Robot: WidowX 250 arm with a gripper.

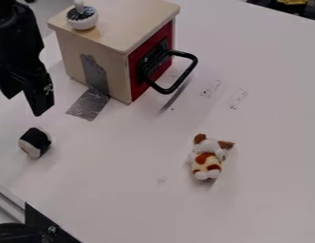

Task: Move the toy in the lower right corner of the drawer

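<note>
My gripper (23,105) hangs open at the left edge, left of the wooden box and above and behind the sushi-like toy (36,142). Nothing is between its fingers. A small plush dog (207,160), white with brown patches, lies on the white table (261,199), right of centre and in front of the drawer side. The drawer (138,61) has a red front with a big black handle (189,71) and sits closed in the light wooden box (97,45) at the upper left.
A white round-topped knob or small pot (82,18) stands on the box. Silver tape (89,104) runs from the box side onto the table. A black bracket (49,227) and metal rail (9,201) border the lower left corner. Dark items lie beyond the table at the upper right.
</note>
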